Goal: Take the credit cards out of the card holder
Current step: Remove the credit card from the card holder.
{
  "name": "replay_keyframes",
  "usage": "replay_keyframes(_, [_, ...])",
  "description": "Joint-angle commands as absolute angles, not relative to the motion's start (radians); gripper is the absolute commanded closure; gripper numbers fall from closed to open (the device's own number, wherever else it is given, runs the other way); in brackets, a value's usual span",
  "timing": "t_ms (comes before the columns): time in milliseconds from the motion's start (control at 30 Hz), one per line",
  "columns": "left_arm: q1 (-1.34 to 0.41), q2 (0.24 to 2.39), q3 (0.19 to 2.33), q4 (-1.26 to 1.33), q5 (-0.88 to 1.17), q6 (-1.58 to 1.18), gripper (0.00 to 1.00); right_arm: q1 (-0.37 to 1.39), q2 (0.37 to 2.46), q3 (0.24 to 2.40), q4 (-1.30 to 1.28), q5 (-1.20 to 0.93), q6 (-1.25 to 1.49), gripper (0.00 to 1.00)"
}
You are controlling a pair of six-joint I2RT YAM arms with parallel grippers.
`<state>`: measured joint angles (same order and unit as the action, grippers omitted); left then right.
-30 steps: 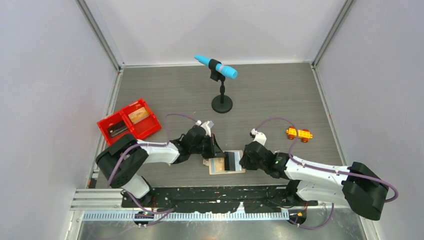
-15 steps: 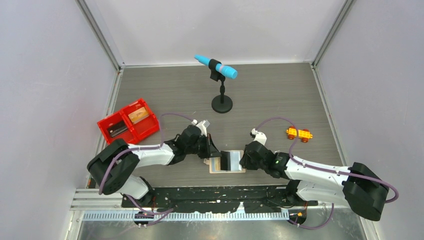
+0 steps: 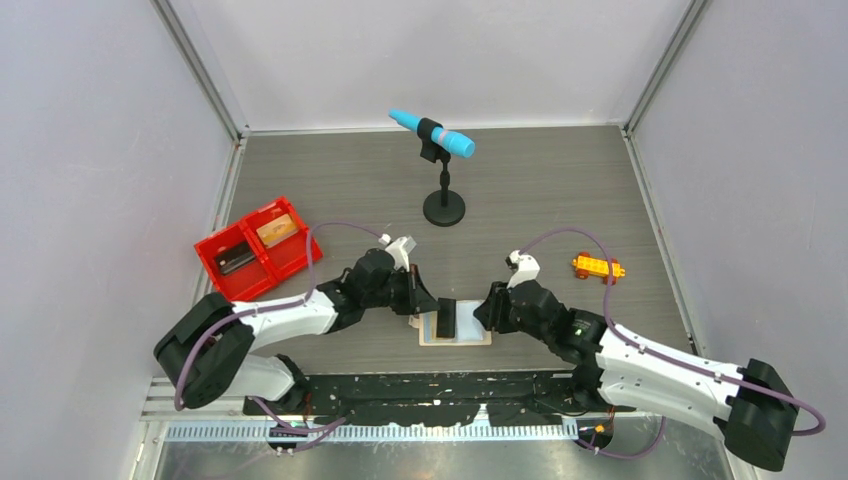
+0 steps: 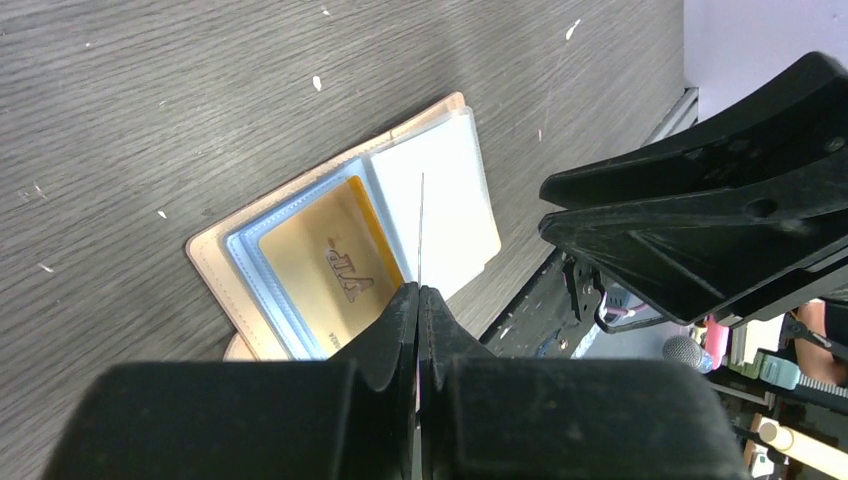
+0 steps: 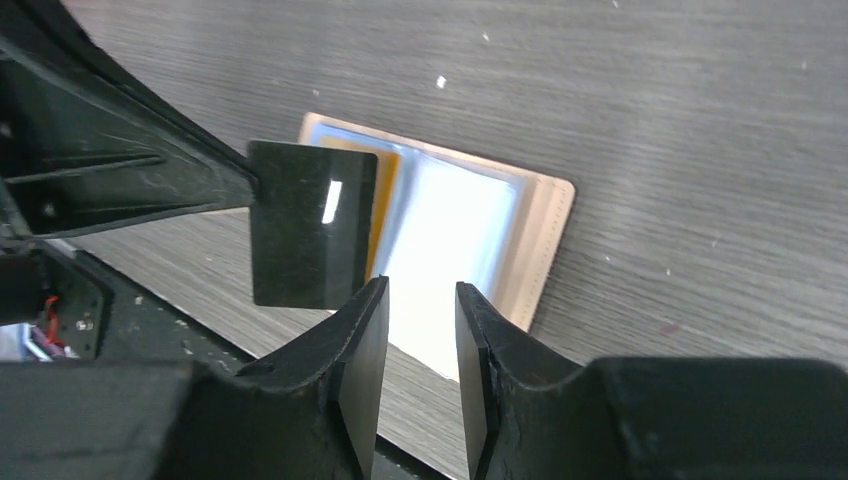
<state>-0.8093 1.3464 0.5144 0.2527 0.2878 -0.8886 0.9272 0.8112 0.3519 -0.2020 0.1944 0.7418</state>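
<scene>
The left arm stands toward the left end of the black perforated base plate and the right arm toward its right end. Both have the same build: glossy white link shells set between bulky matte black joint housings, the largest housings at the elbows, out to the sides. A thin purple cable loops loose along each arm, and a small white block sits at each wrist, far from the plate. The left end effector and the right end effector have angular black plastic fingers (flat inner faces, faintly scuffed).
</scene>
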Motion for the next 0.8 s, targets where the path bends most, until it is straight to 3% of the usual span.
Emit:
replay_keyframes(0, [-0.802, 1.280, 0.522, 0.204, 0.287, -0.808, 1.00, 0.922, 0.741, 0.378, -0.101, 0.171, 0.659, 0.61])
replay_keyframes(267, [-0.802, 1.165, 0.538, 0.103, 0.282, -0.800, 1.00, 0.922, 0.703, 0.368, 0.034, 0.095, 0.535, 0.57])
replay_keyframes(433, [-0.802, 1.129, 0.614, -0.087, 0.232, -0.895, 1.00, 0.942, 0.706, 0.354, 0.104, 0.119, 0.429, 0.45])
replay_keyframes(767, [-0.788, 1.073, 0.688, -0.258, 0.134, -1.168, 1.00, 1.229, 0.771, 0.320, 0.344, 0.386, 0.057, 0.42])
